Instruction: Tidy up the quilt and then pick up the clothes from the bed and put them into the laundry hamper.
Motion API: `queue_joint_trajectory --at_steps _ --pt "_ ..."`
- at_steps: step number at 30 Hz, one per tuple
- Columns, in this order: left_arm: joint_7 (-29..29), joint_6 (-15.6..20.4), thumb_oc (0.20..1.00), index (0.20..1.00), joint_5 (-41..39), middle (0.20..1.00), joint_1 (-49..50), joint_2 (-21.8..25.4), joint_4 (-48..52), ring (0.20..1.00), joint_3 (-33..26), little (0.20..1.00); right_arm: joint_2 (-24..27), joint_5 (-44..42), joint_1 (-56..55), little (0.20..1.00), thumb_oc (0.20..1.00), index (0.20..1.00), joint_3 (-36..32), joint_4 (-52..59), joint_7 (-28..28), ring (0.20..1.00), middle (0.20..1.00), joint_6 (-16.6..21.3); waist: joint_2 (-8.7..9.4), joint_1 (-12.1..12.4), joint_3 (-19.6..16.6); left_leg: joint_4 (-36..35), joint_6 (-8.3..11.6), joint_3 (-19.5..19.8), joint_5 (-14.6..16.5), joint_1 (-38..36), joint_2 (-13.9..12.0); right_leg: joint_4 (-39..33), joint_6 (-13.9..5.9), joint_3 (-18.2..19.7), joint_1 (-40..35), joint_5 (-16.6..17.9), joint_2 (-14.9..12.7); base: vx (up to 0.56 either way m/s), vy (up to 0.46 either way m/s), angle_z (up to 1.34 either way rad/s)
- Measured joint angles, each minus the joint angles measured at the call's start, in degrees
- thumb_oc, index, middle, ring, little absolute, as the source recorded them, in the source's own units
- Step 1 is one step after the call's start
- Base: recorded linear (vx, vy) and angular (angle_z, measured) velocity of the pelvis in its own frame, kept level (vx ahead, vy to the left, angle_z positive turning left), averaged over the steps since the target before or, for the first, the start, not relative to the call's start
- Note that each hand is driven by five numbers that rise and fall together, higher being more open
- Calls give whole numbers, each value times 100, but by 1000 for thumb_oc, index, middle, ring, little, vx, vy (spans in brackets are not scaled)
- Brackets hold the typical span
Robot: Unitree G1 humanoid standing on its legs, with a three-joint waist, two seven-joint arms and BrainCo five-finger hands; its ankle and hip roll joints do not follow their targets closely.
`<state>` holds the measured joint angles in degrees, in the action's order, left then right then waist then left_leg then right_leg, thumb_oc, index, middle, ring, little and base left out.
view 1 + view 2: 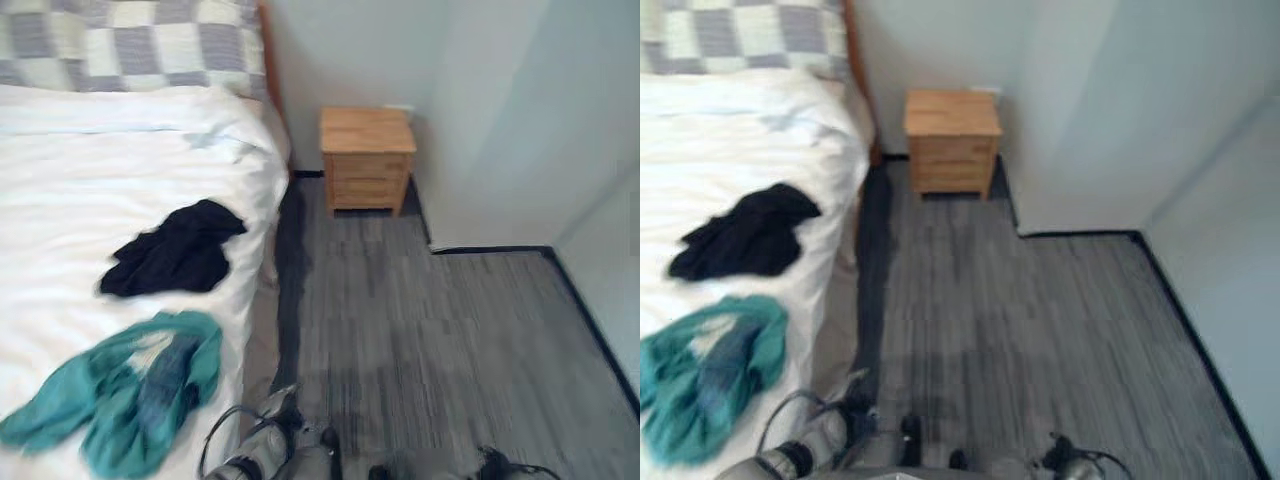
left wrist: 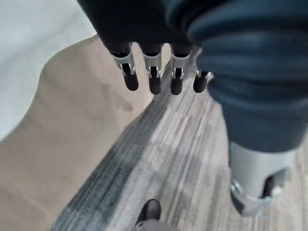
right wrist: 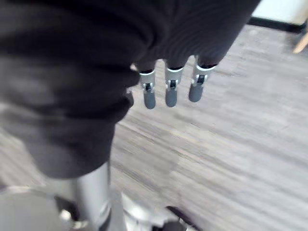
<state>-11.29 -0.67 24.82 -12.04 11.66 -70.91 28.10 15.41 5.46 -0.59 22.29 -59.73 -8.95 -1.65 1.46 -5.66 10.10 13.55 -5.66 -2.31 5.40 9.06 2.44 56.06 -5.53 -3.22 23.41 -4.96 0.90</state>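
Black garment [image 1: 176, 250] and teal garment [image 1: 120, 385] on white quilt [image 1: 90, 180], at ten o'clock from left hand [image 2: 151, 72] and right hand [image 3: 171, 86] (both relaxed, empty, above floor [image 1: 440, 340]).

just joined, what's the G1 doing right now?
Nothing is being handled yet. A black garment and a teal garment lie on the white quilt near the bed's edge. The left robot hand and the right robot hand hang open over the grey floor, holding nothing. A wooden nightstand stands by the wall.
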Motion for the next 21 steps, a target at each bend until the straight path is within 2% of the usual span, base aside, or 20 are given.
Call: queue_joint_trajectory --at_steps 1,2,3,4,5,6,8,9,10,11,12,13,14,15,16,17,18,19,20,21 --pt "-16 9 1000 1000 0 1000 3 -5 19 1000 6 1000 -23 -181 -41 1000 1000 1000 -155 -12 19 1000 1000 -28 1 -45 -8 -231 2 114 -12 -195 151 -262 -93 117 182 -175 -9 492 -39 93" --pt "-23 50 1000 1000 6 1000 -84 4 40 1000 -58 1000 -185 -601 48 1000 1000 1000 -645 -122 -8 1000 1000 22 0 -52 45 -621 -26 379 -163 -503 280 -1402 -72 573 141 -287 87 493 -38 87" --pt "-19 24 1000 1000 5 1000 -135 -2 -47 1000 -59 1000 -235 -731 123 1000 1000 1000 -735 -239 -8 1000 1000 39 -21 -56 103 -852 -10 485 -241 -713 340 -2124 -72 716 -34 -285 124 466 -30 94" --pt "-12 12 1000 1000 16 1000 -167 6 -101 1000 -56 1000 -264 -862 95 1000 1000 1000 -799 -293 -1 1000 1000 42 -56 -114 161 -1010 50 618 -109 -861 429 -2642 -67 797 -73 -286 139 351 -8 72" --pt "10 12 1000 1000 33 1000 -156 68 -116 1000 -52 1000 -292 -1043 198 1000 1000 1000 -859 -301 10 1000 1000 100 -66 -63 171 -1186 108 658 -119 -958 466 -3321 -85 806 -120 -267 135 763 29 66" --pt "104 66 1000 1000 132 1000 -118 156 -197 1000 17 1000 -309 -1148 278 1000 1000 1000 -964 -344 9 1000 1000 159 -86 -65 183 -1551 30 485 -63 -1287 463 -4705 -42 440 -188 -17 40 604 35 39" --pt "246 62 1000 1000 247 1000 82 102 -223 1000 93 1000 -358 -1231 591 1000 1000 1000 -1072 -458 9 1000 1000 154 -92 -46 253 -1815 -74 235 36 -1678 496 -5635 -7 -324 -162 234 -20 649 -21 -32" --pt "271 52 1000 1000 308 1000 226 46 -215 1000 90 1000 -355 -1233 670 1000 1000 1000 -1076 -444 13 1000 1000 149 -136 -47 305 -1814 -38 113 198 -1894 495 -5737 69 -550 -136 426 -9 791 -119 -52" --pt "325 34 1000 1000 389 1000 562 -9 -18 1000 200 1000 -414 -1248 589 1000 1000 1000 -1203 -478 10 1000 1000 205 -184 -9 348 -986 462 -53 656 -2104 489 -4549 615 -605 -215 256 -31 709 -167 -19" --pt "288 66 1000 1000 423 1000 569 70 55 1000 111 1000 -420 -1257 474 1000 1000 1000 -1318 -651 9 1000 1000 222 -105 -45 338 -146 711 -232 790 -1927 525 -4332 696 -574 -302 318 -128 442 -172 50" --pt "299 123 1000 1000 471 1000 637 74 174 1000 -86 1000 -354 -1216 382 1000 1000 1000 -1357 -906 47 1000 1000 206 -76 -21 293 2138 984 -405 492 -1081 472 -4179 954 -630 -637 451 -203 400 -109 63" --pt "251 191 1000 1000 436 1000 541 61 193 1000 -118 1000 -275 -1206 349 1000 1000 1000 -1249 -1000 55 1000 1000 168 -18 62 305 3211 895 -460 -70 -549 369 -4299 1140 -435 -825 642 -268 429 11 23" --pt "224 241 1000 1000 272 1000 388 64 349 1000 -212 1000 -159 -1152 439 1000 1000 1000 -1209 -1255 29 1000 1000 46 -67 461 302 4191 754 -506 27 291 118 -4509 1191 -248 -1082 560 -129 303 60 -45" --pt "242 256 1000 1000 236 1000 266 123 367 1000 -187 1000 -157 -1077 559 1000 1000 1000 -1160 -1317 27 1000 1000 11 -69 573 310 4076 814 -551 88 555 28 -4718 1173 -131 -1298 595 -62 638 196 -85" --pt "222 235 1000 1000 217 1000 175 224 381 1000 -165 1000 -156 -980 793 1000 1000 1000 -1023 -1310 14 1000 1000 0 40 595 379 3360 858 -448 109 787 -132 -5199 1075 52 -1769 622 70 640 227 -97" --pt "211 182 1000 1000 222 1000 198 284 420 1000 -206 1000 -171 -976 921 1000 1000 1000 -927 -1205 8 1000 1000 44 90 673 406 2299 854 -469 104 748 -301 -5615 951 260 -2226 559 158 873 296 -104" --pt "196 143 1000 1000 221 1000 199 290 424 1000 -283 1000 -174 -943 992 1000 1000 1000 -865 -1185 4 1000 1000 59 107 729 389 1245 826 -512 54 596 -350 -5862 868 384 -2489 561 189 427 155 -97" --pt "184 128 1000 1000 221 1000 240 290 394 1000 -380 1000 -162 -900 1014 1000 1000 1000 -817 -1108 -5 1000 1000 57 141 745 396 294 827 -488 -124 454 -346 -6027 872 386 -2689 641 190 602 156 -61" --pt "140 104 1000 1000 221 1000 178 282 469 1000 -443 1000 -90 -792 1018 1000 1000 1000 -836 -1053 -18 1000 1000 88 100 684 415 -1113 890 -587 -725 442 -413 -6089 822 222 -3020 426 275 780 230 -38" --pt "114 97 1000 1000 225 1000 184 250 453 1000 -512 1000 -70 -785 939 1000 1000 1000 -837 -1087 -47 1000 1000 76 131 694 407 -1283 815 -898 -901 492 -448 -6072 835 92 -3301 173 259 775 228 -8"
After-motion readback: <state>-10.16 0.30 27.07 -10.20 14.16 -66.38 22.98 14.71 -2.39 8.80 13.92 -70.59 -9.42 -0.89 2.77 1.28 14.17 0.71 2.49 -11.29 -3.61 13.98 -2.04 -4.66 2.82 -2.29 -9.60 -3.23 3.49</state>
